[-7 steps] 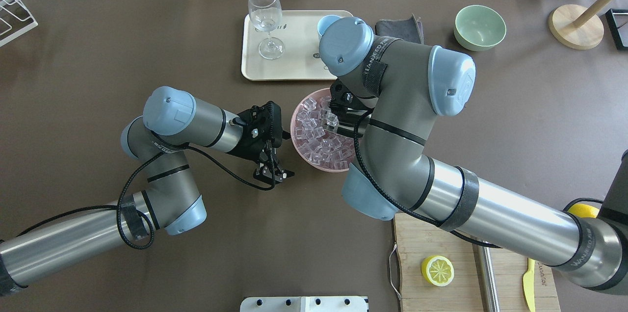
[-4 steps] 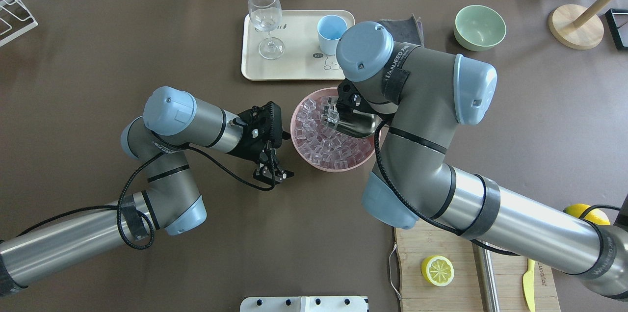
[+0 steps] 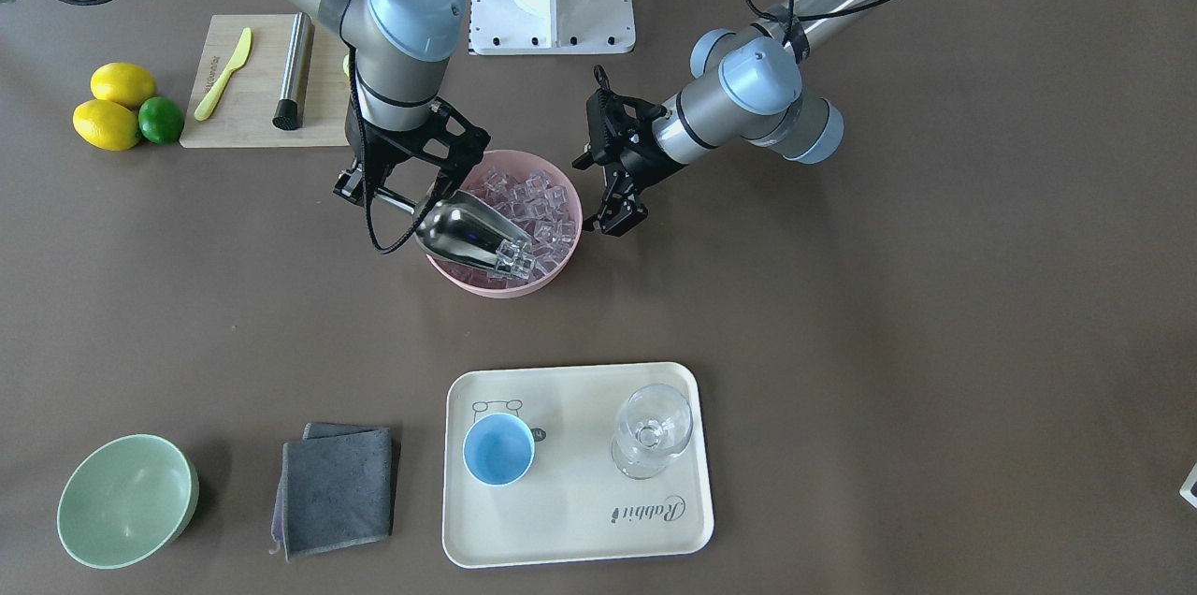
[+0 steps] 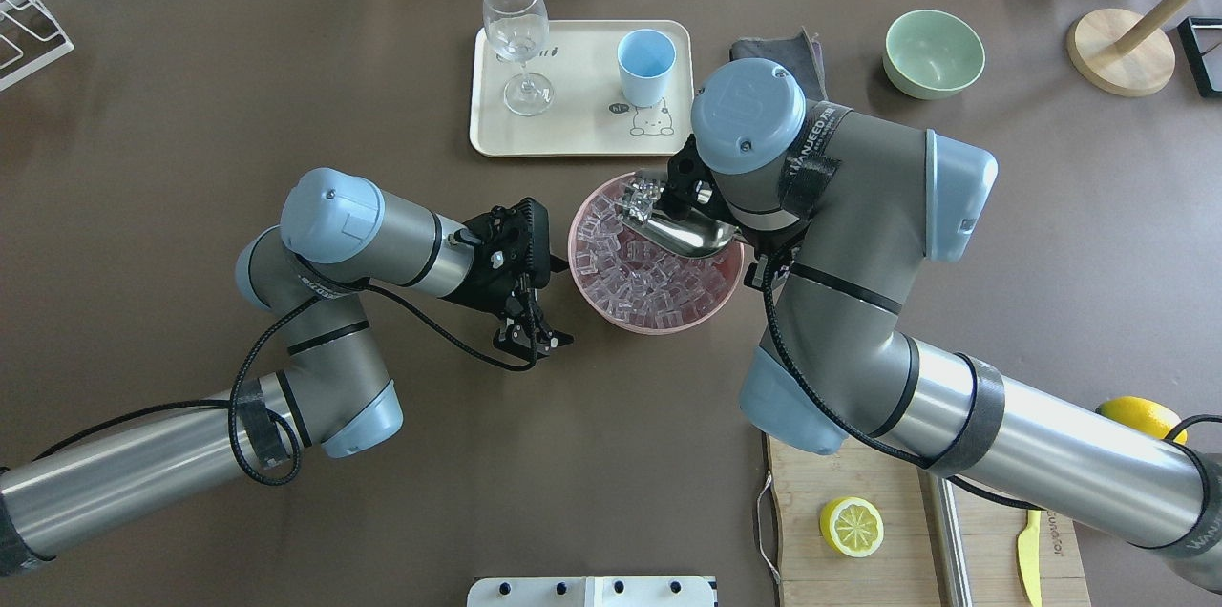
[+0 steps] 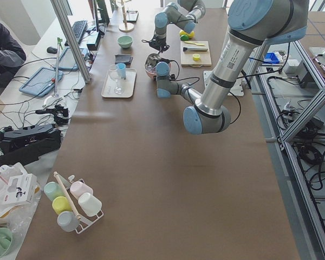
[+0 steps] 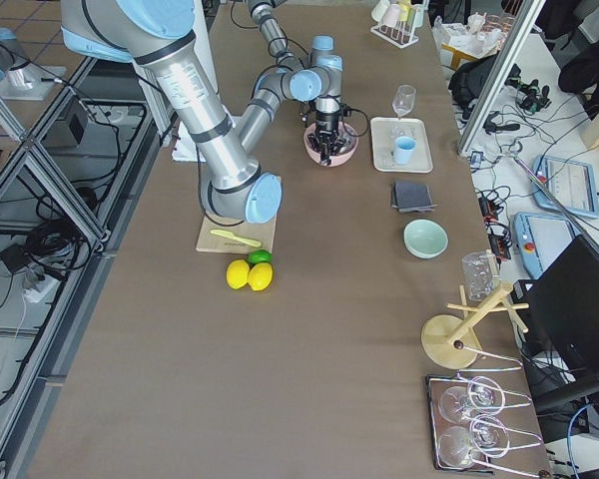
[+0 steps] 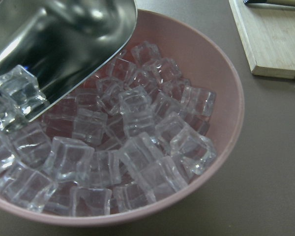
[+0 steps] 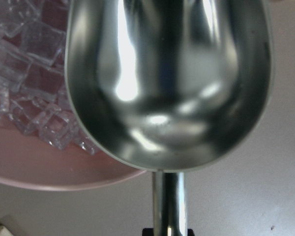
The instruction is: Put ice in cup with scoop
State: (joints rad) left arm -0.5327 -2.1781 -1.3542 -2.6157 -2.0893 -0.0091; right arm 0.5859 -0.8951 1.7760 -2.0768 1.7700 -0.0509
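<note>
- Checking progress, nearest the robot first: what is the state at the pink bowl (image 3: 496, 288)?
- Right gripper (image 3: 382, 195): fingers pinch the handle of the scoop (image 3: 468, 235). The scoop is tilted over the bowl, with a few cubes of ice (image 3: 512, 258) at its lip. Most ice lies in the bowl. Left gripper (image 3: 619, 216): fingers spread, empty, just beside the bowl.
- And farther out?
- The cup (image 3: 498, 448) stands on the tray (image 3: 580, 539), well apart, and looks empty. Judgement: loading appears under way; carry and tip are left.
</note>
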